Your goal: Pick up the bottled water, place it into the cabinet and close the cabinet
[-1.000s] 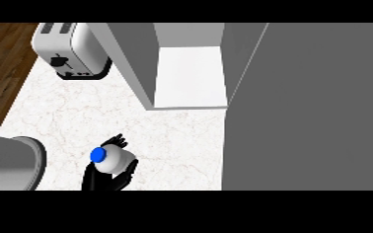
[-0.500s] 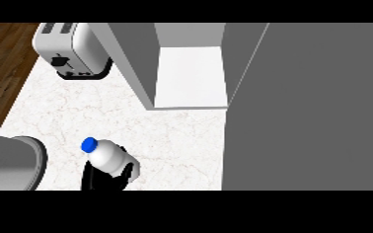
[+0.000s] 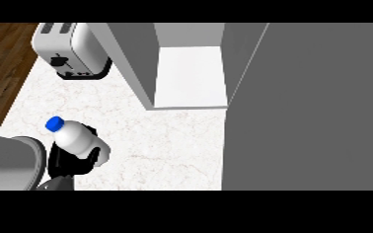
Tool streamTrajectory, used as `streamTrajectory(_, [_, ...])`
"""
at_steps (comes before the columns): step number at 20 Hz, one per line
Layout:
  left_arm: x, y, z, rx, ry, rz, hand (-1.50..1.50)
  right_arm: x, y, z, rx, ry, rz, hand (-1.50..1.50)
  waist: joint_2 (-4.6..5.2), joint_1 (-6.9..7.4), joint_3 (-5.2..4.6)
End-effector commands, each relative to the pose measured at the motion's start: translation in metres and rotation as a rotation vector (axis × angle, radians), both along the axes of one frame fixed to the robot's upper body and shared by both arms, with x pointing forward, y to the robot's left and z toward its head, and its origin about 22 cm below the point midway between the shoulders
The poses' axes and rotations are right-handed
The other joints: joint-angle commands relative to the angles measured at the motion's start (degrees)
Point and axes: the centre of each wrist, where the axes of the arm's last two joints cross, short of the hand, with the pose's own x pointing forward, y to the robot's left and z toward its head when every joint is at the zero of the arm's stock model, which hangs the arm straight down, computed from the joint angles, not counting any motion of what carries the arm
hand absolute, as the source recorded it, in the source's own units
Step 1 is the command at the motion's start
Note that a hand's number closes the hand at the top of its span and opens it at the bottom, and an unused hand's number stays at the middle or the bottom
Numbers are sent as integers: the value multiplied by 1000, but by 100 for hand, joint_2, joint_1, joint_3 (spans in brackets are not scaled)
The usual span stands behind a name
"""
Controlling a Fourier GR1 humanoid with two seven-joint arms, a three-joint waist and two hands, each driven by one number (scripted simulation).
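Observation:
The bottled water [image 3: 76,138] is white with a blue cap [image 3: 55,124]. It shows at the lower left of the head view, tilted with its cap pointing up and left. My left hand [image 3: 71,162] is curled round the bottle's lower part and leaves its base end showing. The cabinet [image 3: 134,61] stands on the counter with its white inside floor [image 3: 189,76] showing. Its grey door [image 3: 299,108] is swung open and fills the right side of the view. The bottle is well left of and nearer than the cabinet's opening.
A silver toaster [image 3: 69,49] stands at the back left beside the cabinet's left wall. The white marble counter [image 3: 167,138] runs between my hand and the cabinet. A rounded grey shape [image 3: 18,163] sits at the lower left edge. Wooden floor [image 3: 15,54] shows beyond the counter's left edge.
The bottle has risen in my left hand and tilted. Its blue cap has moved up and to the left, and more of its white body shows now.

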Motion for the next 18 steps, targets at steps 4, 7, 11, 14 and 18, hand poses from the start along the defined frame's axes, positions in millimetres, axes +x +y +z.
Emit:
streamTrajectory(4, [28,-14,20,42,-22,-89,150,-7,30,41,28,-80,18,-150,-8,61,8])
streamTrajectory(7, [43,-36,35,48,-48,-139,150,-13,16,42,0,-58,40,-150,-28,33,11])
streamTrajectory(11, [47,-75,46,99,-72,-134,150,-15,10,32,30,-72,27,-150,-38,33,15])
streamTrajectory(14, [58,-98,73,50,-73,-188,150,-10,16,38,14,-67,35,-150,-39,71,15])
streamTrajectory(18, [60,-115,96,85,-78,-191,150,-1,17,46,34,-61,36,-150,-21,125,11])
